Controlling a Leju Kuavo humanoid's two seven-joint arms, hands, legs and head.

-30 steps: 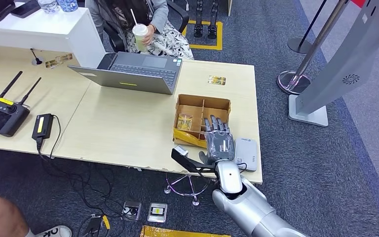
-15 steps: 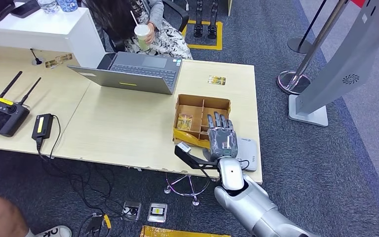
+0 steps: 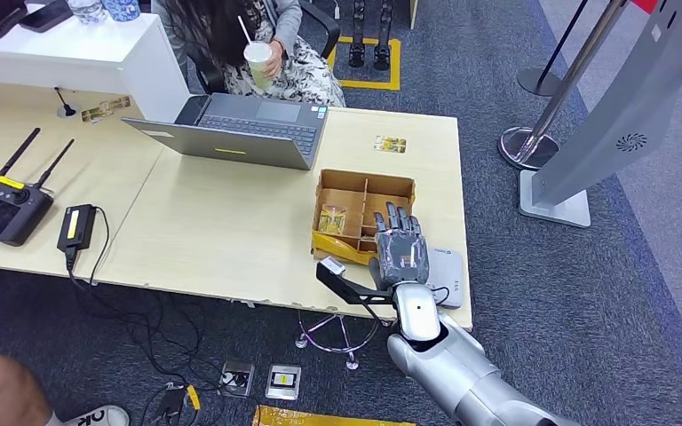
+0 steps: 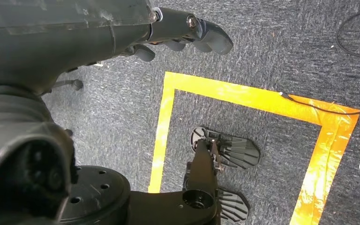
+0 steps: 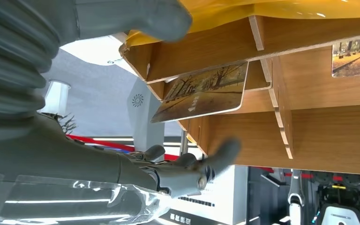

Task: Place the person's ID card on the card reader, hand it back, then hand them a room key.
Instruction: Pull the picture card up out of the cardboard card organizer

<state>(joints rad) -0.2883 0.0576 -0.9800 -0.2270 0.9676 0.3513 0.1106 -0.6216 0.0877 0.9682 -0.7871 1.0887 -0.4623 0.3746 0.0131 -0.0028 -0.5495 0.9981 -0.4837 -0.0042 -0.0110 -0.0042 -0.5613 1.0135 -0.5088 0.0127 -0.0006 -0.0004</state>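
pale wood table (image 3: 231, 231) on blue carpet (image 3: 568, 302); right hand (image 3: 400, 253) fingers spread, seemingly empty, over divided box (image 3: 346, 191)

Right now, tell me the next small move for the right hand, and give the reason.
Probably lower the right hand a little and close its fingers on the room key card. The hand hovers over the divided wooden box, fingers spread and holding nothing, and the right wrist view shows the card leaning in a compartment just beyond the fingertips, not yet touched.
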